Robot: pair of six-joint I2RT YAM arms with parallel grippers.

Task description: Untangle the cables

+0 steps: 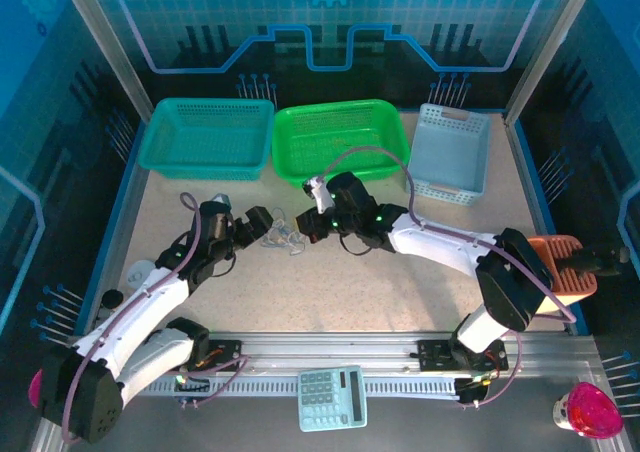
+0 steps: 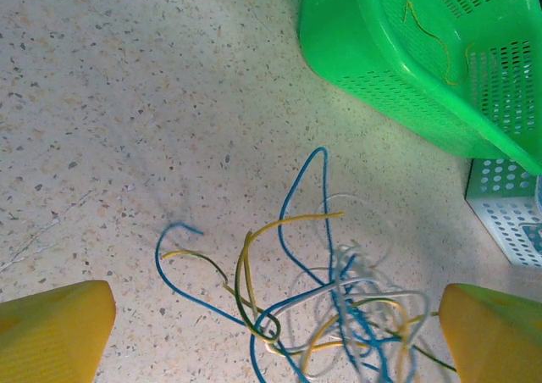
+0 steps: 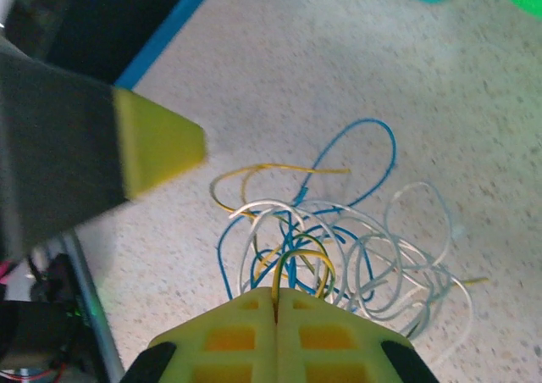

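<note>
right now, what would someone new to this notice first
A tangle of blue, white and yellow cables lies mid-table between the two grippers. The right gripper is shut on a yellow cable loop at the tangle's edge, while the left gripper hangs wide open over it. Behind stand a teal basket, a green basket and a pale blue basket in a row.

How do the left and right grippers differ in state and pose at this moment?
The left gripper is open, its fingers spread wide; the right gripper is shut. The left gripper holds nothing, with the cables lying between its fingers; the right gripper pinches a loop of the yellow cable. Shared: both have yellow fingers and face the same tangle.
</note>
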